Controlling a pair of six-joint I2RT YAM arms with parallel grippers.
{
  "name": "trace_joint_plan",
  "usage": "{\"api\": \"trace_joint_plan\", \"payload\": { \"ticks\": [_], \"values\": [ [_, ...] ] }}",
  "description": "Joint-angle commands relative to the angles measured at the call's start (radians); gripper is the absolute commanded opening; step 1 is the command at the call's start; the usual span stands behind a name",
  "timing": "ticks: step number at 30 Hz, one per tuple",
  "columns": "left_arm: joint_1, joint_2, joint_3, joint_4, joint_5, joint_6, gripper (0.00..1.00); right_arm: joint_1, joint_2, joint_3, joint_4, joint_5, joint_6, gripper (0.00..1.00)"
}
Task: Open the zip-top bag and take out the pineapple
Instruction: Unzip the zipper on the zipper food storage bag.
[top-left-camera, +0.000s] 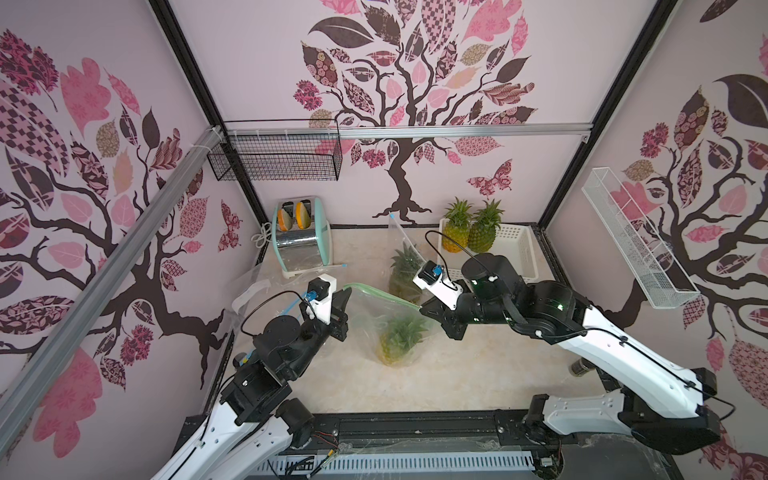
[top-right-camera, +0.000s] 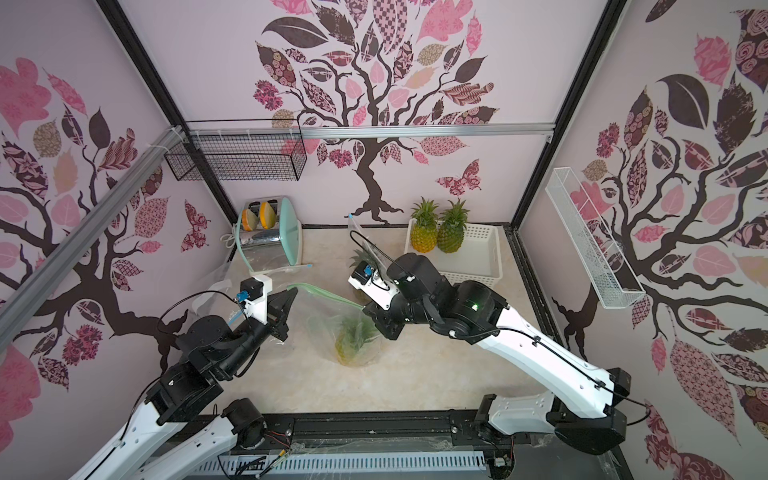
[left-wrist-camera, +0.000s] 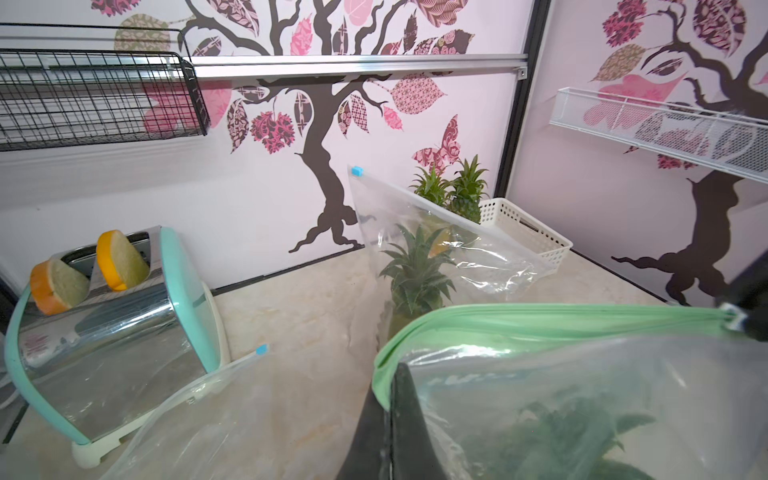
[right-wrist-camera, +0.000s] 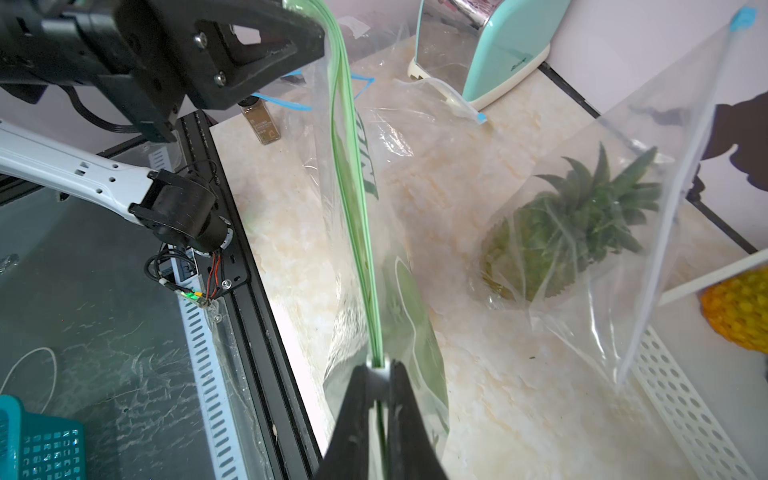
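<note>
**A:** Where does it stand? Big things first.

**B:** The bench (top-left-camera: 457, 374) carries the zip-top bag (top-left-camera: 374, 320) about mid-bench, upright and stretched between the two arms. (Other bags and a white basket (top-left-camera: 521, 251) of fruit sit farther back, and they aren't part of this.)

**A:** And the pineapple?

**B:** The pineapple (top-left-camera: 400, 340) is inside that bag, resting at its bottom on the bench with its leaves up. Nothing is out yet.

**A:** The closure?

**B:** The green zip strip (top-left-camera: 384, 295) runs taut from left to right. In the right wrist view its two tracks stand apart along part of the length, so I judge the mouth has begun to part.

**A:** Who holds what?

**B:** The left fingers (top-left-camera: 341, 302) are closed on the strip's left end. The right fingers (right-wrist-camera: 360, 419) are pinched tight on the small white slider (right-wrist-camera: 379, 371) at the right end.

**A:** So what remains?

**B:** Nearly everything, I'd say. The mouth has to be spread wider, and then an arm reaches in and lifts the fruit out.
</note>
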Motion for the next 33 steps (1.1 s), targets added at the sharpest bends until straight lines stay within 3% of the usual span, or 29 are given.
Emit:
{"api": "trace_joint_plan", "payload": {
  "ticks": [1,5,9,12,21,33],
  "values": [
    [0.031,0.041,0.01,0.154,-0.141,0.039,0.0,-0.011,-0.051,0.031,-0.117,0.075,0.021,0.01],
    [0.114,0.122,0.021,0.217,-0.067,0.017,0.0,-0.011,-0.08,0.029,-0.144,0.09,0.037,0.01],
    [0.273,0.186,0.022,0.284,0.093,-0.065,0.0,-0.011,-0.121,-0.009,-0.161,0.094,0.065,0.01],
    [0.333,0.231,0.031,0.326,0.173,-0.09,0.0,-0.011,-0.155,-0.043,-0.165,0.096,0.087,0.01],
    [0.342,0.314,0.058,0.377,0.385,-0.124,0.0,-0.01,-0.189,-0.127,-0.116,0.055,0.105,0.02],
    [0.342,0.296,0.05,0.339,0.431,-0.115,0.0,-0.011,-0.158,-0.148,-0.051,0.058,0.082,0.02]
  ]
}}
